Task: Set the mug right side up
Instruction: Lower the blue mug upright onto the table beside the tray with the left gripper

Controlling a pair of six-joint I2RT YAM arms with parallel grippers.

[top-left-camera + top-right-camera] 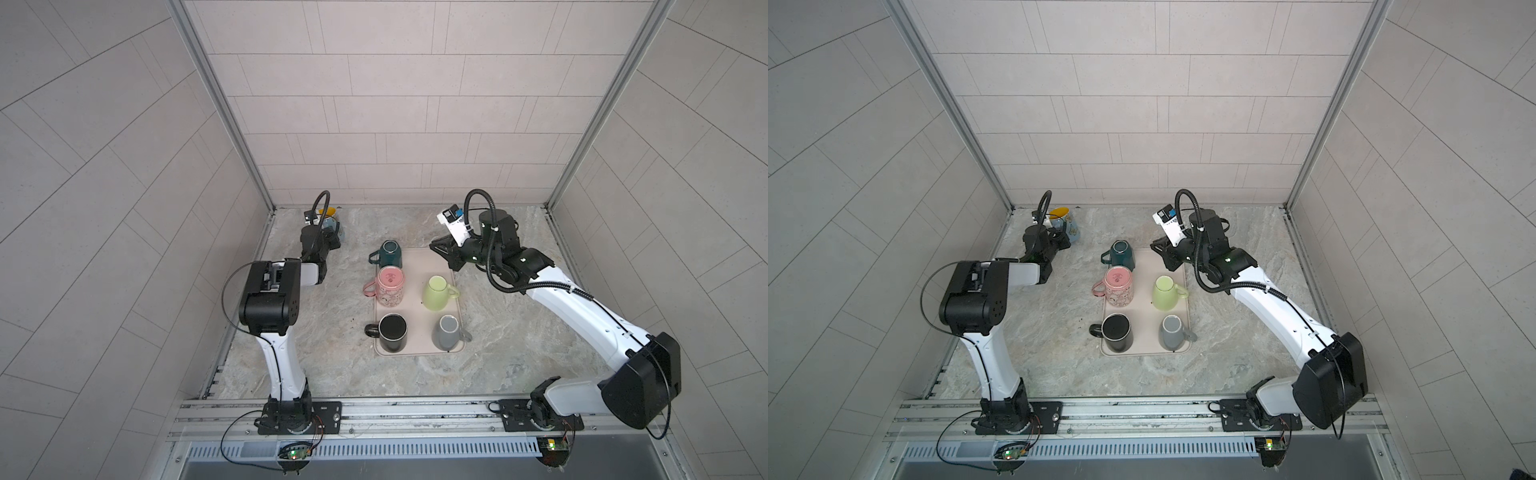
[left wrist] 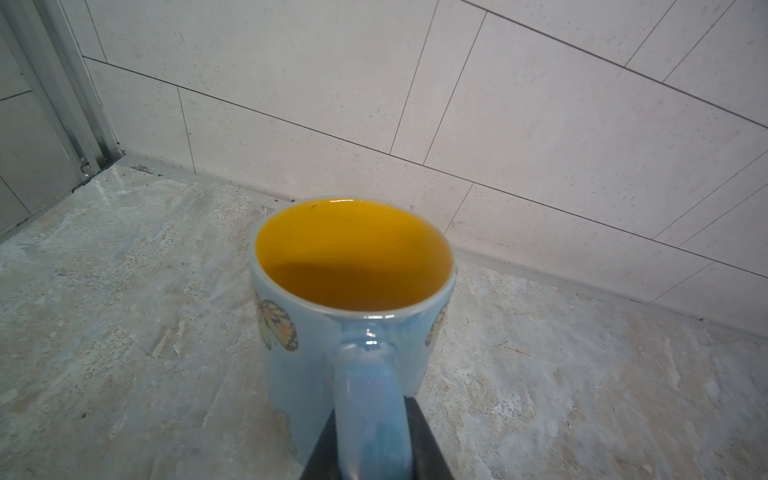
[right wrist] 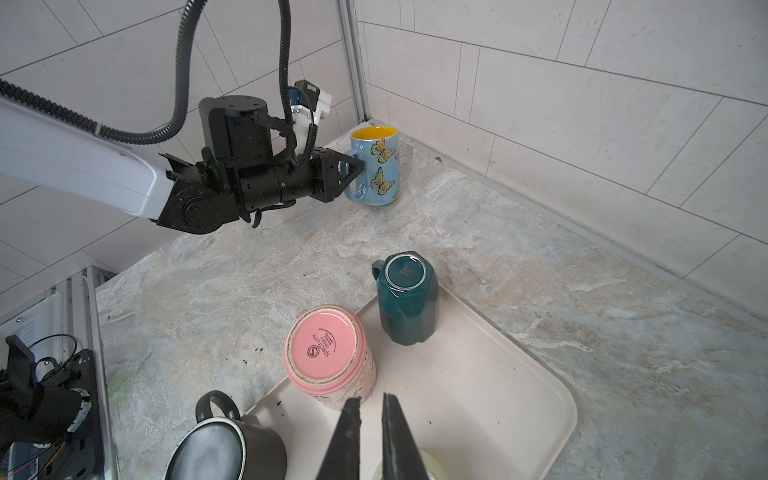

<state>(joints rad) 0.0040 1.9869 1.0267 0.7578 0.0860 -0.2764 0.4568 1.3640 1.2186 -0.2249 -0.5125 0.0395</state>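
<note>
Blue butterfly mug [image 3: 376, 170]: glossy, yellow inside, mouth up, standing on table [image 3: 249, 270] near back corner, well apart from tray [image 3: 498, 374]. Handle clamped by left gripper [image 3: 358, 168]. Right gripper [image 3: 371, 399] closed, empty, above tray. Judged already flipped; release step in hand. Next: open jaws, back straight off, no nudging handle.

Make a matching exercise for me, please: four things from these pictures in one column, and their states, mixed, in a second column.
1 butterfly mug
2 pink mug
3 left pincer
4 right pincer

A upside down on the tray
B shut on a handle
C upright, off the tray
D shut, empty

Pairs: 1-C, 2-A, 3-B, 4-D
</note>
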